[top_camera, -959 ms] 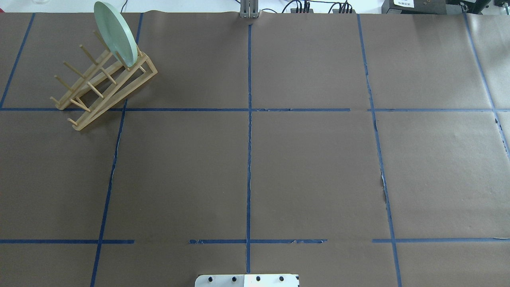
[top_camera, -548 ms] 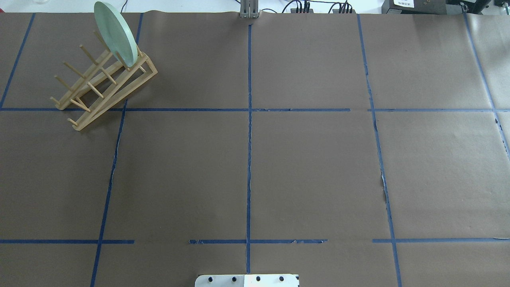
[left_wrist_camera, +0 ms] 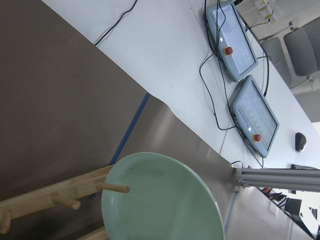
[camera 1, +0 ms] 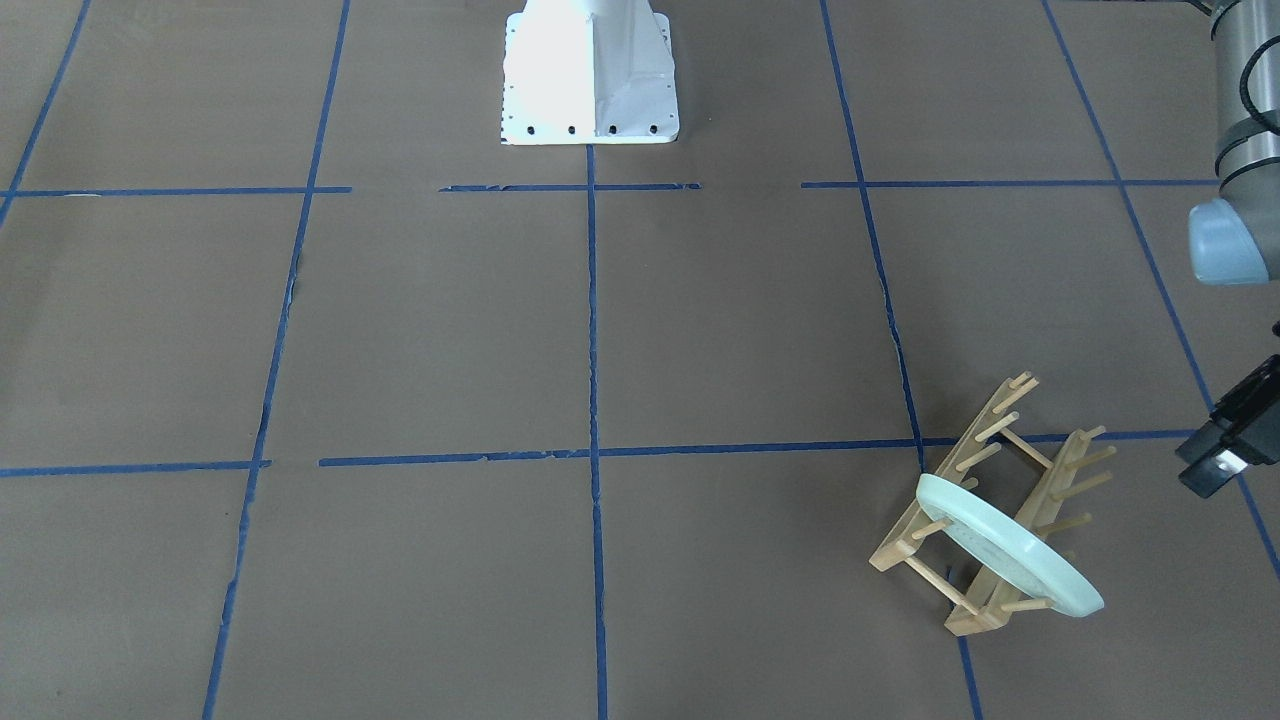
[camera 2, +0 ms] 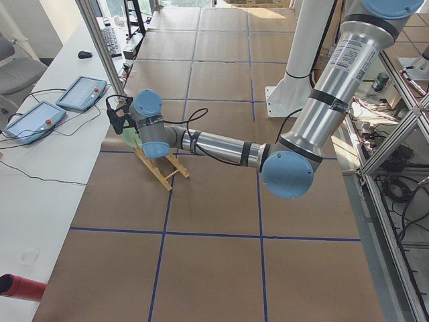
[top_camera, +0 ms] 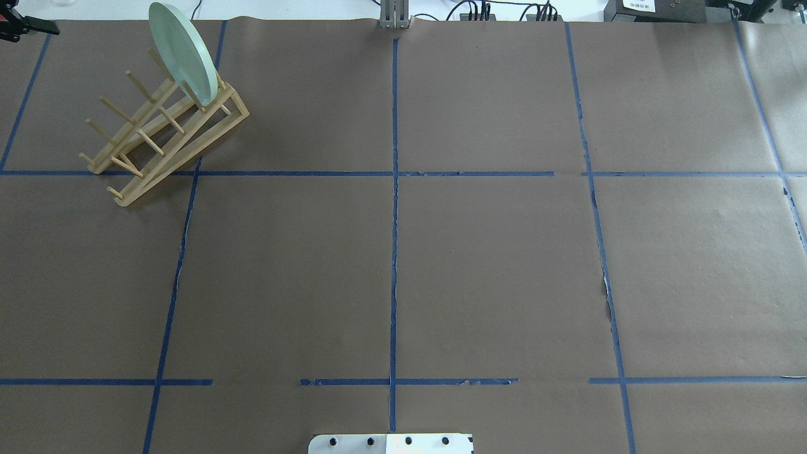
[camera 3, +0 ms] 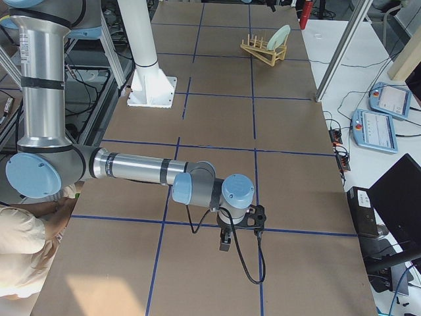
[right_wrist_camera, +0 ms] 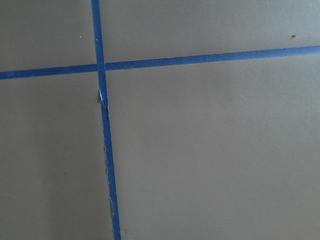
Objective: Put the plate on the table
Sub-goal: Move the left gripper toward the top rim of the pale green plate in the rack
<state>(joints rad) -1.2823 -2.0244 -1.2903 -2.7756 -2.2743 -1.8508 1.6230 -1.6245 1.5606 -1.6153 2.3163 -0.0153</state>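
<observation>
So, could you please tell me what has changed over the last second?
The left gripper has come into the overhead view at its top left corner, beside the plate but apart from it. The plate still stands on edge in the wooden rack, and neither has shifted.

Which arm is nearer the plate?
The left arm: its wrist hangs beside the plate and rack; the right arm is at the table's opposite end.

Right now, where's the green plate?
In the overhead view, the plate stands on edge in the far end of the wooden rack, at the far-left corner of the table.
</observation>
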